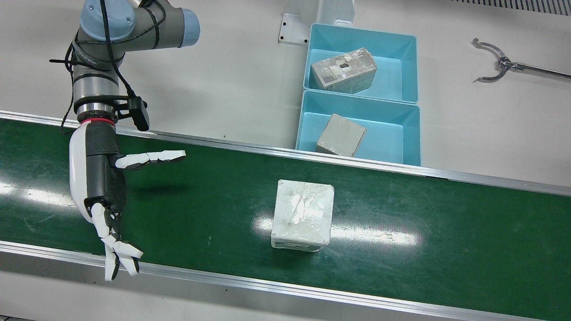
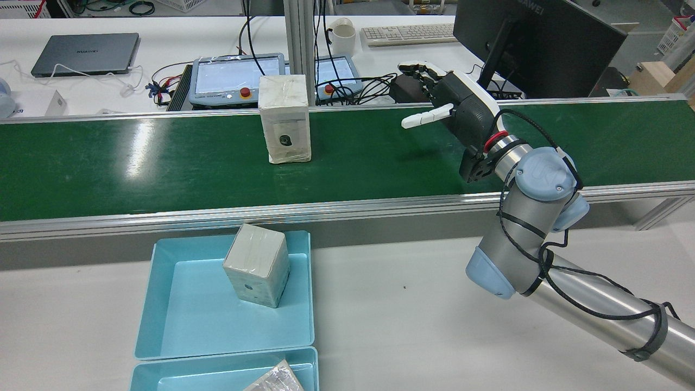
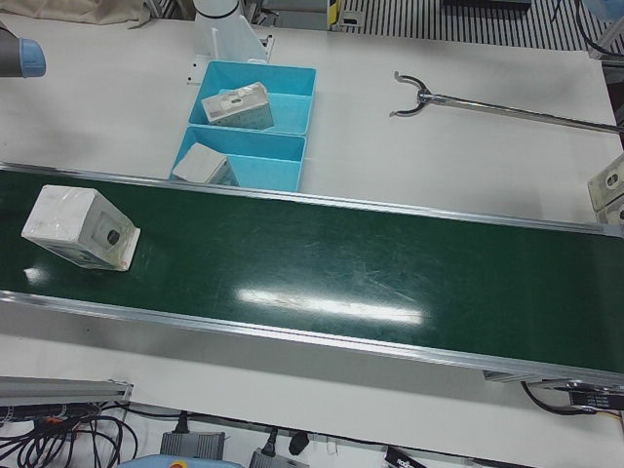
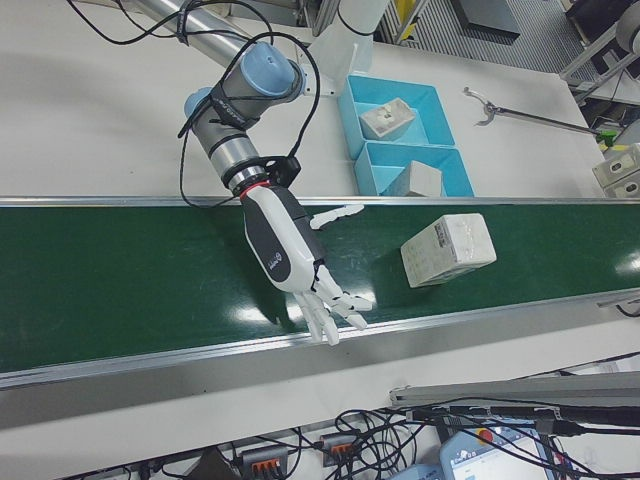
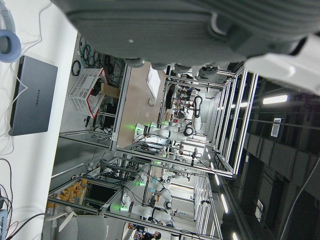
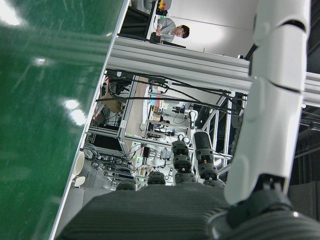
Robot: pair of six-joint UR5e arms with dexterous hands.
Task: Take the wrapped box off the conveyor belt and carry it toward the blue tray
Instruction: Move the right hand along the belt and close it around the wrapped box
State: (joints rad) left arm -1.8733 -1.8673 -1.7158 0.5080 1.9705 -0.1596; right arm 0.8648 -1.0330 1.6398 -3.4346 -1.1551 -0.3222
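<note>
The wrapped box (image 1: 303, 214), white under shiny film, stands on the green conveyor belt (image 1: 446, 232) near its middle. It also shows in the rear view (image 2: 285, 117) and the left-front view (image 3: 78, 227). My right hand (image 1: 101, 187) hovers over the belt well to the view's left of the box, open, fingers spread, holding nothing. It is apart from the box (image 4: 448, 248) in the right-front view too. Two blue trays (image 1: 403, 147) sit just beyond the belt's far rail. Only its own camera shows my left hand (image 5: 165, 30), as a grey palm edge.
Each blue tray holds a wrapped box, one in the nearer tray (image 1: 341, 134) and one in the farther tray (image 1: 343, 70). A metal reacher tool (image 1: 499, 67) lies on the white table. Laptop (image 2: 87, 53), control pendants and a monitor stand past the belt.
</note>
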